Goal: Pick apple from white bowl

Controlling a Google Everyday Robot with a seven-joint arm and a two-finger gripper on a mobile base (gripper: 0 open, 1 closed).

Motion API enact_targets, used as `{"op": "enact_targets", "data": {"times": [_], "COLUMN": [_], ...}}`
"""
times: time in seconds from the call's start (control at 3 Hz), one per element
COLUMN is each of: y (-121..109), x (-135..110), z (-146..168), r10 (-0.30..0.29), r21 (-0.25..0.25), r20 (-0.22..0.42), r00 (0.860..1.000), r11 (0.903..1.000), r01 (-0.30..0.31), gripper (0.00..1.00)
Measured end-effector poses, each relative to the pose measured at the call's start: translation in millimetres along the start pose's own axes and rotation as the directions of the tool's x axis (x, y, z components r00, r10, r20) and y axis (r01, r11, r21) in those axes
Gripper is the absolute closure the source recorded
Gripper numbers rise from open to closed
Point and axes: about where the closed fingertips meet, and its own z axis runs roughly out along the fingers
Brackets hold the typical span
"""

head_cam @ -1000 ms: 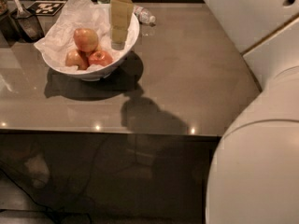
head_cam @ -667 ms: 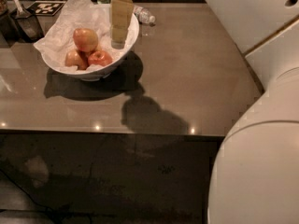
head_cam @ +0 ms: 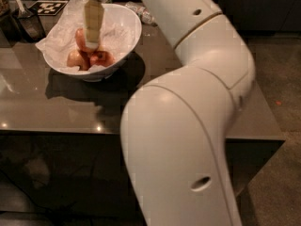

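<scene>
The claw (head_cam: pixel 92 45) is hanging in the upper left of the frame, reaching down from above into the white bowl (head_cam: pixel 123 46). Its tip is standing right at the apple (head_cam: pixel 80 39), which is lying in the middle of the bowl on crumpled white paper (head_cam: pixel 59 34). The claw is open, but I cannot tell whether it is touching the fruit. Two smaller apples are lying just below it in the frame: a paler one (head_cam: pixel 74 59) at the left and a redder one (head_cam: pixel 102 58) at the right. The bowl is sitting on the grey desk (head_cam: pixel 56 107). The big white arm (head_cam: pixel 188 126) is filling the right and lower part of the frame. A dark container (head_cam: pixel 29 25) is standing left of the bowl.
</scene>
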Motion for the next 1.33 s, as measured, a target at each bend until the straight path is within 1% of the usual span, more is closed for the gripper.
{"op": "enact_targets", "data": {"times": [0.33,0.67,1.0,1.33], "y": [-10.5,-16.4,-19.3,-21.0], "x": [-4.3,-8.6,-16.2,-17.7], "z": [-0.3,10.7,35.0,52.1], "r10": [0.004,0.008,0.017,0.026], "r21": [0.034,0.034,-0.002,-0.028], "r20": [0.023,0.063,0.089,0.097], "r00": [1.0,0.998,0.996,0.995], "r11": [0.9994,0.9994,0.9999,0.9993], "r01": [-0.004,-0.01,-0.017,-0.024], "gripper": [0.0,0.0,0.0,0.0]}}
